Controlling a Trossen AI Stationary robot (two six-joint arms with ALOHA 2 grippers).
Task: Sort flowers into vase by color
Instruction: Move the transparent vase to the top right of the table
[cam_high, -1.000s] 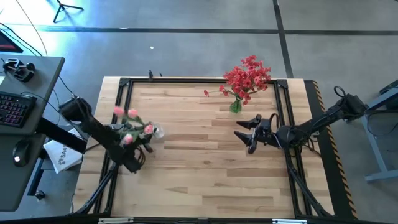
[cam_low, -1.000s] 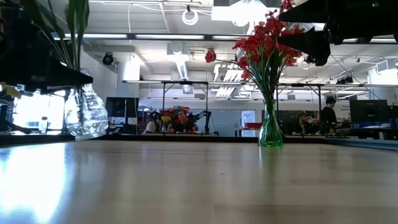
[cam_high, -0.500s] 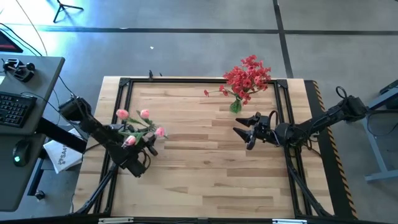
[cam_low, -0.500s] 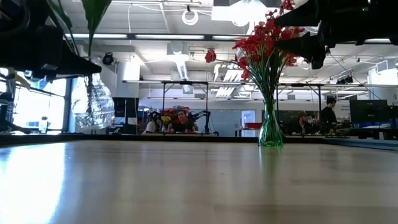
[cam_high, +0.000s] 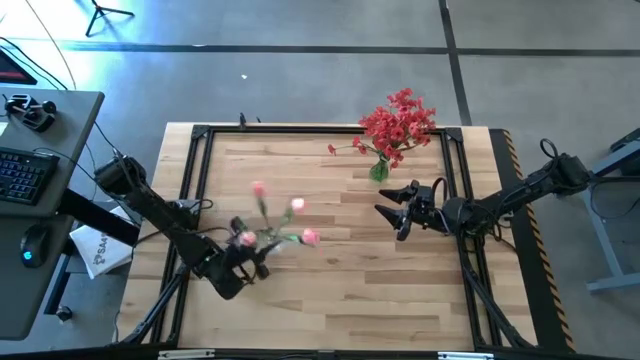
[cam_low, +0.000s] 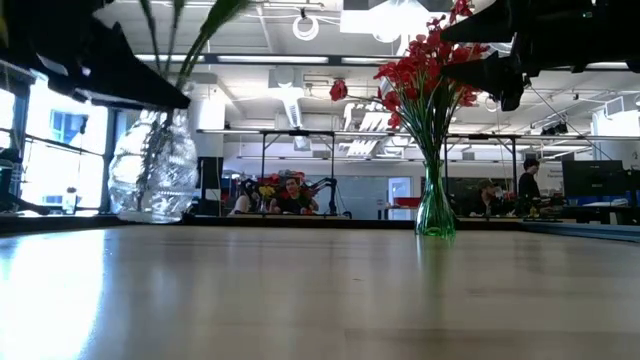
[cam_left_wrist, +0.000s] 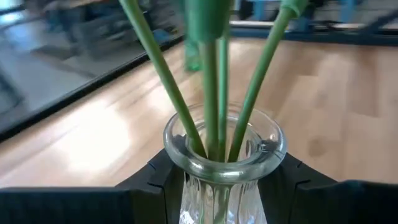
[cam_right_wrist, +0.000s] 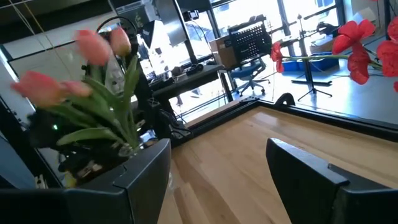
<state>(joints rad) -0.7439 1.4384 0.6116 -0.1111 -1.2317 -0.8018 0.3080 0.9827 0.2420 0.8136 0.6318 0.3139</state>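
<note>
A clear glass vase (cam_low: 152, 170) with pink tulip flowers (cam_high: 297, 206) on green stems (cam_left_wrist: 214, 93) hangs over the table's left half, with my left gripper (cam_high: 248, 262) shut on it. A green vase (cam_low: 435, 205) stands on its base at the table's far right and holds bushy red flowers (cam_high: 398, 124). My right gripper (cam_high: 402, 212) hovers open just on the near side of that green vase, its fingers (cam_right_wrist: 311, 177) with nothing between them. The right wrist view also shows the pink flowers (cam_right_wrist: 93, 46) across the table. My left gripper pinches the clear vase's neck (cam_left_wrist: 189, 186), just under the rim, between its two fingers (cam_left_wrist: 149, 183). The fingers come at it nearly level from the table's left side. The vase hangs clear of the table, leaning a little, its flowers spreading toward the right.
A black metal frame (cam_high: 200, 135) runs round the tabletop's edges. Bare wood (cam_high: 330, 290) lies between the two arms and along the near side. A desk with a keyboard (cam_high: 25, 175) stands beyond the left edge. People sit in the room behind (cam_low: 290, 195).
My left gripper has carried the clear vase from the table's left edge toward the right and a little nearer, keeping it at about the same height and rolling its wrist. The pink flowers now lean toward the table's middle. My right gripper has stayed put.
</note>
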